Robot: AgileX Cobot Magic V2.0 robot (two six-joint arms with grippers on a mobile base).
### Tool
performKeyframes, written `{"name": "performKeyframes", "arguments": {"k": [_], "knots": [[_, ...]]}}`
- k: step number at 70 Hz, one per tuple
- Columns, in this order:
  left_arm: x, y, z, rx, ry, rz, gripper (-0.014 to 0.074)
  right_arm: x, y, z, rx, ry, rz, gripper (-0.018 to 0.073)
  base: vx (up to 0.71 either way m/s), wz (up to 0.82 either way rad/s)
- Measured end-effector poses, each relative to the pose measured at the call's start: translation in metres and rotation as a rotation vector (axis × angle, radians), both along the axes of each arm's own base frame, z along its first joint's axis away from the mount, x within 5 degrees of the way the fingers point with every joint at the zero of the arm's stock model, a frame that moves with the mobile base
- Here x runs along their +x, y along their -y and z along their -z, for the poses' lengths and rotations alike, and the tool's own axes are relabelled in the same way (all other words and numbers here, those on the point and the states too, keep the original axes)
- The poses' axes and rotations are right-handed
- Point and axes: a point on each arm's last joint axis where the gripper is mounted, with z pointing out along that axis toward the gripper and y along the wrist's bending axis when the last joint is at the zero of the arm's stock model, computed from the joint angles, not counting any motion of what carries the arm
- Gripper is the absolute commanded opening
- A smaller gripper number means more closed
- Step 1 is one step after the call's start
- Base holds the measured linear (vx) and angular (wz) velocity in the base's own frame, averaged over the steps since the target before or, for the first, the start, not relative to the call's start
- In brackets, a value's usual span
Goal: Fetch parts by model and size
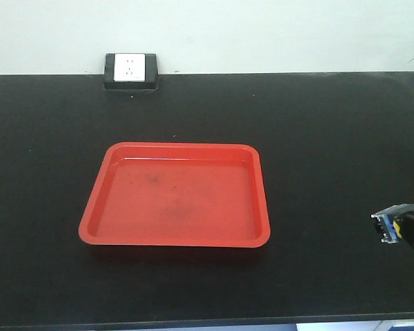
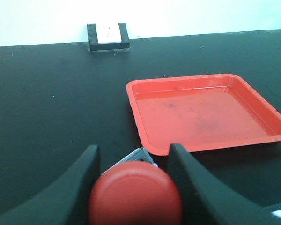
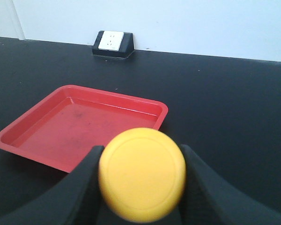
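Left gripper (image 2: 133, 157) fingers pinch the red switch (image 2: 135, 193); right gripper (image 3: 141, 152) fingers pinch the yellow switch (image 3: 142, 183). Both switches are held over the table (image 1: 331, 138), on either side of the red tray (image 1: 90, 231)

The tray (image 1: 172, 242) was bright red with dark smudges, the table (image 1: 331, 138) black. The red-capped switch (image 2: 135, 194) and the yellow-capped switch (image 3: 142, 174) had plain caps. The socket (image 1: 130, 67) was white, housed in black.
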Motion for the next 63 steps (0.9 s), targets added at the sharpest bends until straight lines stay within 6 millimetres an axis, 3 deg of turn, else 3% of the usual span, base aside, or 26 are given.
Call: {"name": "performKeyframes", "arguments": {"k": [63], "knots": [[0.0000, 0.0000, 0.0000, 0.000, 0.000, 0.000, -0.0006, 0.0000, 0.0000, 0.0000, 0.000, 0.000, 0.000, -0.0010, 0.03, 0.00]]}}
